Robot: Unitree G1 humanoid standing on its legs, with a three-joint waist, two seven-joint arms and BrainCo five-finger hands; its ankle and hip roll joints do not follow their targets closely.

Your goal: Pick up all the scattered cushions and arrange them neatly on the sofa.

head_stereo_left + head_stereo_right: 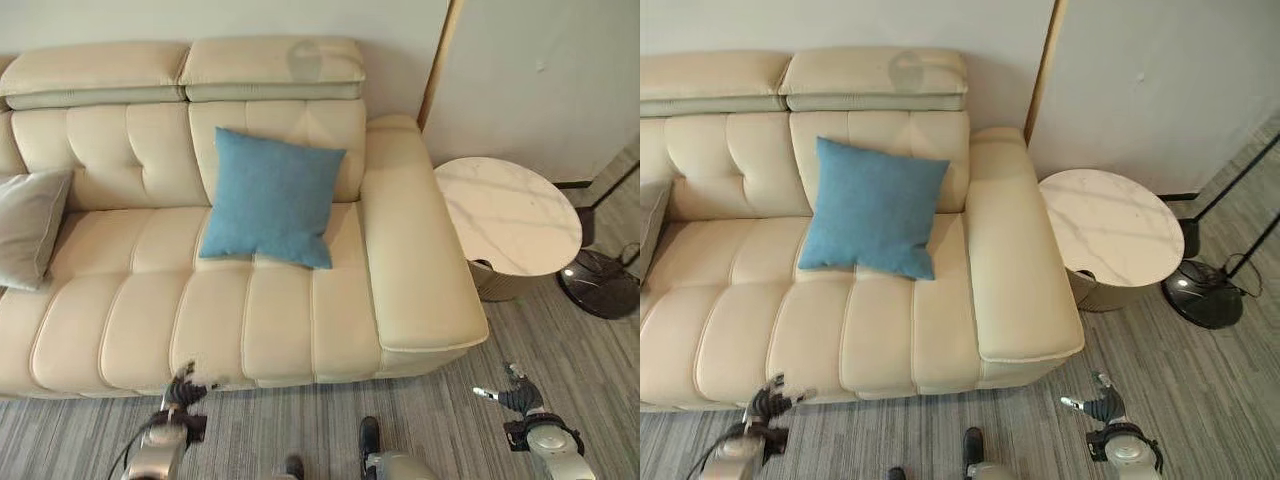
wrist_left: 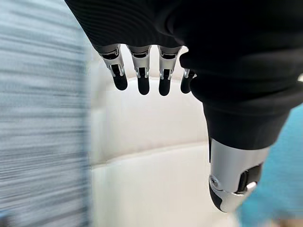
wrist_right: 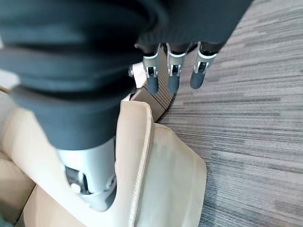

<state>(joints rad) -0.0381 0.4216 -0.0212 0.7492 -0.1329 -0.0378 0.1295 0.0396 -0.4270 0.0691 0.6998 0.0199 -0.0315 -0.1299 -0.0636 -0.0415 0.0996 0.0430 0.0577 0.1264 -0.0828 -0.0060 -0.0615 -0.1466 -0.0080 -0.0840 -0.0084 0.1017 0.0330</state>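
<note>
A blue cushion (image 1: 268, 197) leans upright against the backrest of the cream leather sofa (image 1: 120, 330), near its right end. A grey cushion (image 1: 28, 225) rests against the backrest at the far left. My left hand (image 1: 180, 392) hovers low in front of the sofa's front edge, fingers relaxed and holding nothing; its wrist view shows the fingers (image 2: 142, 78) over the cream seat with a patch of the blue cushion (image 2: 279, 189) beyond. My right hand (image 1: 512, 393) hangs over the carpet beside the sofa's right armrest (image 3: 161, 175), fingers (image 3: 173, 78) straight and empty.
A round marble-topped side table (image 1: 508, 213) stands to the right of the armrest. A floor lamp's dark round base (image 1: 598, 283) sits on the striped grey carpet (image 1: 440, 420) further right. A wall runs behind the sofa.
</note>
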